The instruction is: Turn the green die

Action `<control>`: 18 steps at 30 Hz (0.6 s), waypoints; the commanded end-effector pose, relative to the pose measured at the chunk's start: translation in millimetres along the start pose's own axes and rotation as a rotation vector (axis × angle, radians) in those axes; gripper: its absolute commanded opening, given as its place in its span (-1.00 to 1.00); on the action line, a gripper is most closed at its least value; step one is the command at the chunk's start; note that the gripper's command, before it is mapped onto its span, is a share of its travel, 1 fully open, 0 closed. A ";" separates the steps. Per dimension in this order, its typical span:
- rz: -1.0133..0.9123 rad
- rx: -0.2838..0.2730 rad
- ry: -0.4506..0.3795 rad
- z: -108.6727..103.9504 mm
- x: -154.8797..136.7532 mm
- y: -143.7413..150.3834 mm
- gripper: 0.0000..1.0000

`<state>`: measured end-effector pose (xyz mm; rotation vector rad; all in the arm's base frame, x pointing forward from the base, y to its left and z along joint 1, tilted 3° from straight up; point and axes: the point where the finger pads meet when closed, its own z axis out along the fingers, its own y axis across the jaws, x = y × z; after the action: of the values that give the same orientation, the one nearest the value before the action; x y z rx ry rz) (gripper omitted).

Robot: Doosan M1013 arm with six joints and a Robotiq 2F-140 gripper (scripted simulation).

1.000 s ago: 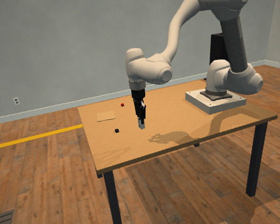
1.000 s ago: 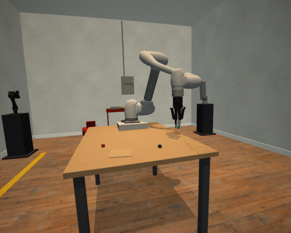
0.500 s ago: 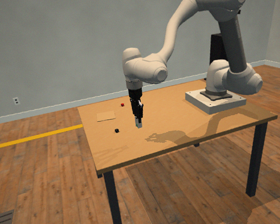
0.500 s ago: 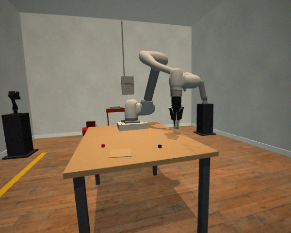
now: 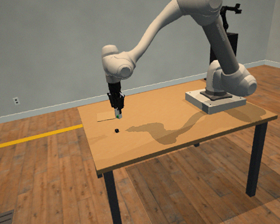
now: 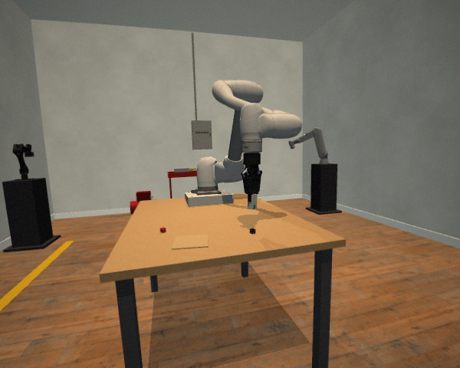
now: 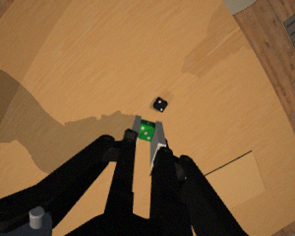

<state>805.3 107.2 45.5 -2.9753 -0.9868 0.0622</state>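
Observation:
My gripper (image 5: 118, 116) (image 6: 251, 205) (image 7: 146, 128) is shut on the green die (image 5: 117, 116) (image 6: 254, 206) (image 7: 147, 132) and holds it above the table. White pips show on the die's face towards the wrist camera. The thin square mat (image 5: 103, 116) (image 6: 190, 242) (image 7: 237, 181) lies flat, with nothing on it. The red die (image 6: 162, 229) sits on the table beyond the mat in the exterior view; its top number is too small to read. It does not show in the top view or the wrist view.
A black die (image 5: 117, 130) (image 6: 252, 231) (image 7: 160, 104) sits on the table (image 5: 144, 147) (image 6: 146, 257), to the right of the mat in the exterior view. In the wrist view it lies just past the fingertips. The arm's base plate (image 5: 218, 105) (image 6: 205, 199) stands at the table's far end.

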 end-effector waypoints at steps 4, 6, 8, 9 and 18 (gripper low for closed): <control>-0.206 0.014 0.004 0.4 -22.6 73.0 -0.63; -0.275 0.014 0.005 0.7 -33.3 98.6 -0.63; -0.342 0.014 0.005 1.1 -44.5 122.9 -0.63; -0.406 0.014 0.006 1.5 -55.9 145.8 -0.63; -0.608 0.014 0.007 3.1 -97.7 217.1 -0.63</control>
<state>854.0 -113.2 42.1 -2.5644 -1.7748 0.0605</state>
